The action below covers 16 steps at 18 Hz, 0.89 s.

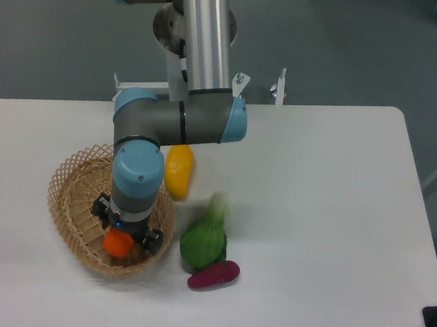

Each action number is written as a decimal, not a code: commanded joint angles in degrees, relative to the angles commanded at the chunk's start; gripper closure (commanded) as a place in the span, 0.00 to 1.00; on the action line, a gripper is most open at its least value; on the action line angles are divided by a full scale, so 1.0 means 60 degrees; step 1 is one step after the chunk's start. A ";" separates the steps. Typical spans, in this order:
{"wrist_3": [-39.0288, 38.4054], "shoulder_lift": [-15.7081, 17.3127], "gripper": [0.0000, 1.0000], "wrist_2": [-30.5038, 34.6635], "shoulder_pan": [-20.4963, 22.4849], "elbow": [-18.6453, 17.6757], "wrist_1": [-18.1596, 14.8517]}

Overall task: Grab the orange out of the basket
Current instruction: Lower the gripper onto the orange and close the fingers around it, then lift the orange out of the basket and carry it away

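Note:
The orange is small, bright and glossy, and lies inside the oval tan wicker basket at the table's front left, near the basket's front wall. My gripper points straight down into the basket, directly over the orange. Its black finger parts show on either side of the fruit. The wrist and gripper body hide the fingertips, so I cannot tell whether they are closed on the orange or only stand around it. The orange still sits low, within the basket's rim.
A yellow oblong fruit lies just outside the basket's right rim. A green leafy vegetable and a purple eggplant lie to the basket's right. My arm's forearm hangs above the basket's back.

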 joint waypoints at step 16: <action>0.0964 0.0893 0.67 -0.0630 0.1536 0.0630 -0.1727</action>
